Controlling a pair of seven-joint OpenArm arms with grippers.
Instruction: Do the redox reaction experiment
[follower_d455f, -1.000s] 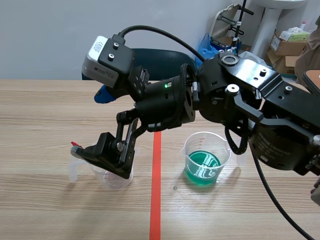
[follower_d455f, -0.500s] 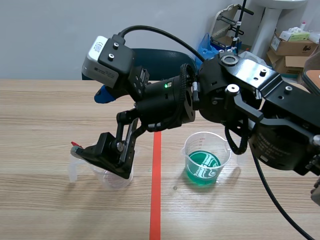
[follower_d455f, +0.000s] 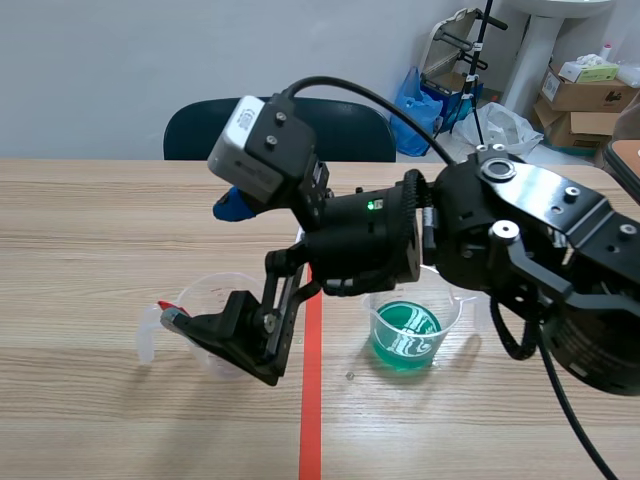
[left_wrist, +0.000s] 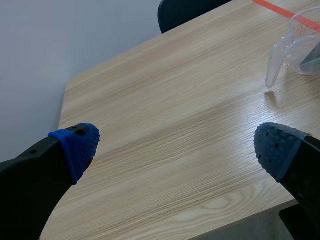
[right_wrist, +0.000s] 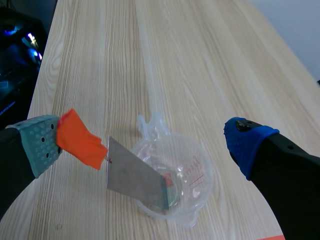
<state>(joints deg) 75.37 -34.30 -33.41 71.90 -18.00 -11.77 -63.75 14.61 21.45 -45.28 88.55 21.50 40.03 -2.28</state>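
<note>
R arm comes in from the right and reaches past the middle. The right gripper (right_wrist: 145, 142) hangs just above the clear cup (right_wrist: 197, 165), fingers wide apart, nothing pinched btw them.

Right wrist view gives detail the scene view barely shows:
- A metal strip (right_wrist: 132, 175) slants from the grey-green pad (right_wrist: 42, 142) down into the clear cup, lower end inside it.
- An orange tab (right_wrist: 80, 140) on the strip's upper end touches that pad.
- The blue pad (right_wrist: 247, 142) on the other finger sits well apart from the strip.
- The cup lies under the gripper, slightly ahead of it, w/ red print on its wall.

Scene view adds what the wrist cam misses. A green-liquid cup (follower_d455f: 445, 300) stands upright on the worktop (follower_d455f: 90, 250), beside the right gripper and under the arm. It is across the tape line (follower_d455f: 311, 400) from the clear cup, near it but not touching. A dark chair (follower_d455f: 190, 130) stands behind the worktop.

The left gripper (left_wrist: 177, 147) shows only in the left wrist view. Its fingers are spread wide w/ blue pads, nothing btw them and bare wood below. Ahead of it, off toward its right finger and well apart, are the clear cup's handle and part of its rim.
</note>
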